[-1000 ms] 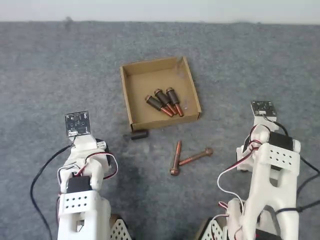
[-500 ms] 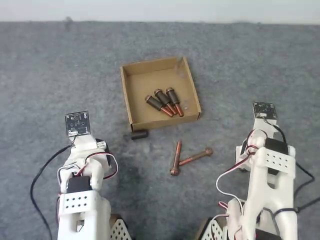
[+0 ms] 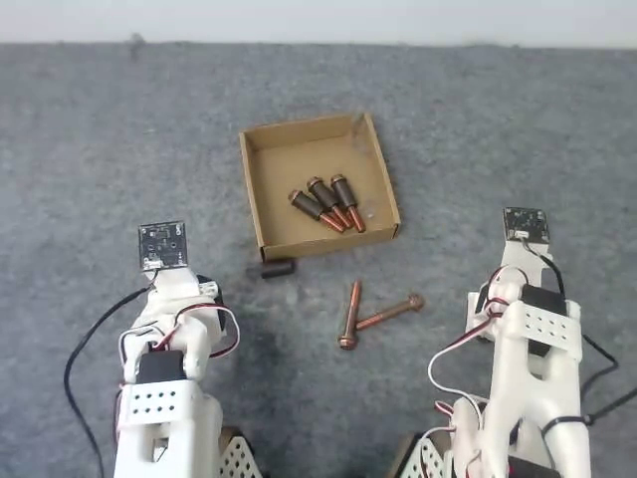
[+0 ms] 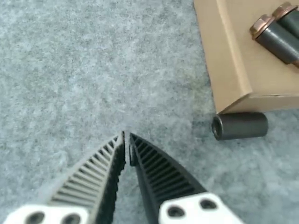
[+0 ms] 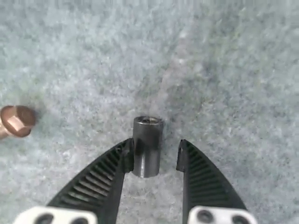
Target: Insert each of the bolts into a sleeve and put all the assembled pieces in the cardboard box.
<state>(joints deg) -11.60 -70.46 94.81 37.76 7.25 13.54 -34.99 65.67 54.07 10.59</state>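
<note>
Where ridged right gripper (image 5: 155, 143) flanks cylindrical sleeve (image 5: 147, 148), carpet (image 5: 224, 70)

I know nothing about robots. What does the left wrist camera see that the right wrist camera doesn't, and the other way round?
Left wrist view: the left gripper, shut, over the carpet; a corner of the brown cardboard box with sleeved copper bolts inside; a dark cylindrical sleeve lying on its side just outside that corner.
Right wrist view: the right gripper, open, straddling a dark sleeve that lies on its side, and the copper hexagonal head of a loose bolt.
Both: grey carpet and black ribbed fingers.
</note>
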